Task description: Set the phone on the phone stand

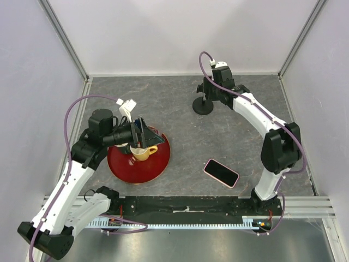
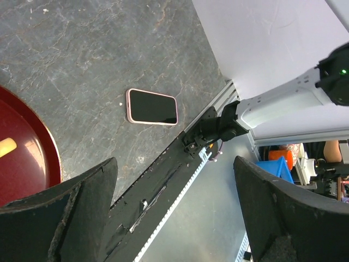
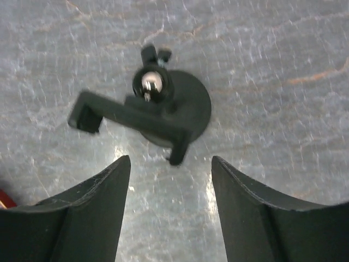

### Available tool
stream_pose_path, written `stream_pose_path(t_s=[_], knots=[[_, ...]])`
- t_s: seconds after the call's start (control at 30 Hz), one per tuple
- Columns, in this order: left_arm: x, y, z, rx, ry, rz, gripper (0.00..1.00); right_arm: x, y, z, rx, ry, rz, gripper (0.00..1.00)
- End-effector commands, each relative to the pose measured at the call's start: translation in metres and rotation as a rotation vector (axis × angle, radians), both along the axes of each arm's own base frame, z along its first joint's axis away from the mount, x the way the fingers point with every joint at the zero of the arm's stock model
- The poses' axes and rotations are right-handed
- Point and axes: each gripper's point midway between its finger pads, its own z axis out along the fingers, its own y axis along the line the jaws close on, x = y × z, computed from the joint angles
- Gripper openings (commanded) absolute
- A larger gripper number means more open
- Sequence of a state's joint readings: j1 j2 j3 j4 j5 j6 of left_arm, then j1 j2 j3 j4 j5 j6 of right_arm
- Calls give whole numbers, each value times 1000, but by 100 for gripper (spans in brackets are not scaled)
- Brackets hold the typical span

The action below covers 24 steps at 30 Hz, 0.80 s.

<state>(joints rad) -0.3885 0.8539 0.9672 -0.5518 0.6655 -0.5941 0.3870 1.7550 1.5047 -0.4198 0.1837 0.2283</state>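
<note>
The phone [image 1: 221,172], black screen with a pink rim, lies flat on the grey table at the front right; it also shows in the left wrist view [image 2: 152,106]. The black phone stand [image 1: 204,103] stands at the back right, with nothing on it. In the right wrist view the stand [image 3: 163,109] shows its round base and clamp head. My right gripper [image 1: 210,91] hangs open and empty just above the stand, and the right wrist view shows this gripper [image 3: 170,159] right by the clamp. My left gripper [image 1: 143,132] is open and empty, held over the red tray; the left wrist view shows this gripper [image 2: 174,164] too.
A red round tray [image 1: 122,169] with a yellow mug [image 1: 143,153] on it sits at the front left, under my left gripper. The black base rail [image 1: 185,207] runs along the near edge. White walls enclose the table on three sides.
</note>
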Motion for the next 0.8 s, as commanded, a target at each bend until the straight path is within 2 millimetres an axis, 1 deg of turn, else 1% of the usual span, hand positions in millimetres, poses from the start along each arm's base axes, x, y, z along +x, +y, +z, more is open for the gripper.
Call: stream_pose_path(t_s=[0.0, 0.03, 0.07, 0.1, 0.13, 0.23, 0.3, 0.37, 0.4, 0.43, 0.47, 0.5, 0.53, 0.57, 0.6, 0.63, 0.67, 0.7, 0.73, 0.77], knots=[[-12, -1, 4, -25, 21, -24, 92, 38, 10, 21, 12, -87, -19, 66], [-13, -1, 4, -25, 23, -23, 92, 45, 11, 25, 13, -101, -31, 65], [-13, 0, 4, -25, 24, -22, 92, 49, 11, 25, 12, -104, -40, 62], [-13, -1, 4, -25, 24, -25, 92, 52, 12, 15, -1, -88, -43, 60], [-14, 0, 4, -26, 23, -25, 92, 57, 13, 20, 3, -98, -49, 59], [-15, 0, 6, -30, 22, -27, 92, 61, 11, 16, -5, -93, -69, 53], [-14, 0, 6, -29, 19, -22, 92, 60, 9, 14, -8, -88, -82, 46], [-13, 0, 4, -26, 27, -22, 92, 59, 8, 15, -5, -91, -85, 38], [-14, -1, 4, -26, 28, -24, 92, 58, 8, 12, -6, -85, -84, 34], [-13, -1, 3, -24, 32, -24, 92, 56, 9, 12, -7, -83, -80, 25], [-12, -1, 1, -22, 34, -21, 92, 55, 8, 12, -9, -82, -77, 20], [-11, -1, -1, -18, 39, -20, 92, 52, 7, 7, -13, -70, -78, 14], [-11, -2, -2, -17, 43, -21, 92, 50, 7, 5, -12, -65, -72, 4], [-11, -1, -3, -15, 46, -18, 92, 46, 10, 8, -2, -65, -47, 0], [-10, -2, -5, -12, 50, -18, 92, 40, 10, 1, -5, -48, -25, 0], [-9, -2, -6, -11, 51, -17, 92, 36, 13, 1, 0, -48, 1, 0], [-8, -3, -9, -9, 59, -18, 92, 29, 19, 8, 14, -59, 66, 0], [-6, -4, -10, -10, 58, -21, 92, 19, 22, -5, 8, -31, 107, 0], [-5, -6, -11, -10, 64, -24, 92, 14, 26, -5, 15, -28, 156, 0], [-3, -7, -12, -12, 64, -27, 91, 4, 36, 0, 39, -29, 237, 0]])
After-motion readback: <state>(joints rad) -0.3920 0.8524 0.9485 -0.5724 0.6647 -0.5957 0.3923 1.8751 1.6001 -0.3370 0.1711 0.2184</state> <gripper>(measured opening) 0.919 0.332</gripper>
